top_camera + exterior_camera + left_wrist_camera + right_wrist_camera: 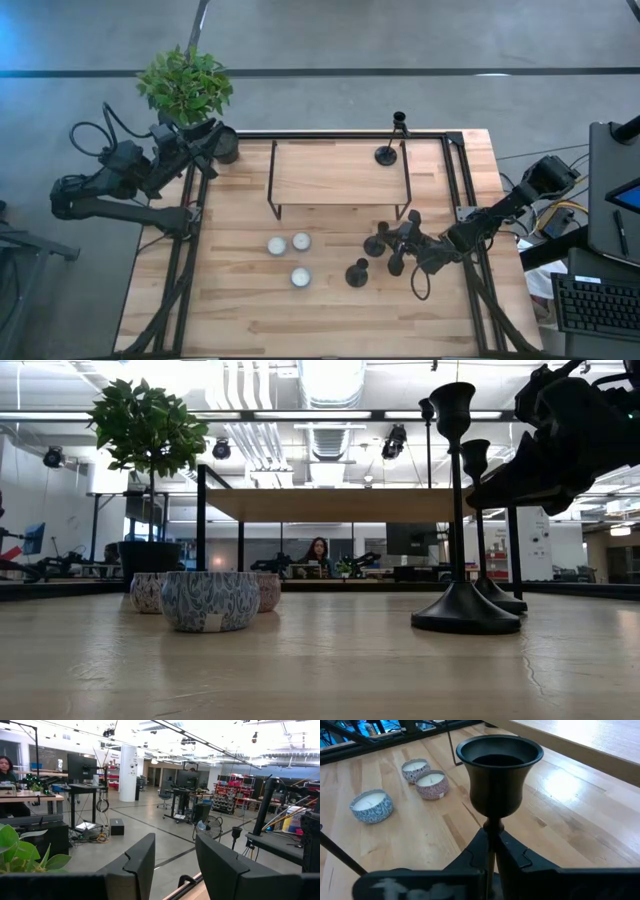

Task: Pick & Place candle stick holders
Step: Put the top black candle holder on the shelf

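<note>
Three black candlesticks show. One stands on the raised wooden shelf (386,155). Two stand on their disc bases on the table: a nearer one (357,273) (462,610) and a farther one (376,245) (478,510). My right gripper (393,245) (490,855) reaches in from the table's right and is shut on the farther one, whose cup top (500,765) fills the right wrist view. My left gripper (215,145) (175,865) is open and empty at the table's far left corner, next to the plant pot. My right gripper pinches the farther candlestick's thin stem (491,832), just below the cup, between its two fingers (520,860). The fingers come about level from the table's right side and lie across the stem. The candlestick stands upright with its base (500,602) on the table.
Three white tealights in patterned tins (288,243) (300,277) (210,600) sit left of the candlesticks. The raised shelf (330,175) stands on thin black legs at the far middle. A potted plant (185,85) is at the far left corner. A black frame runs along the table's sides.
</note>
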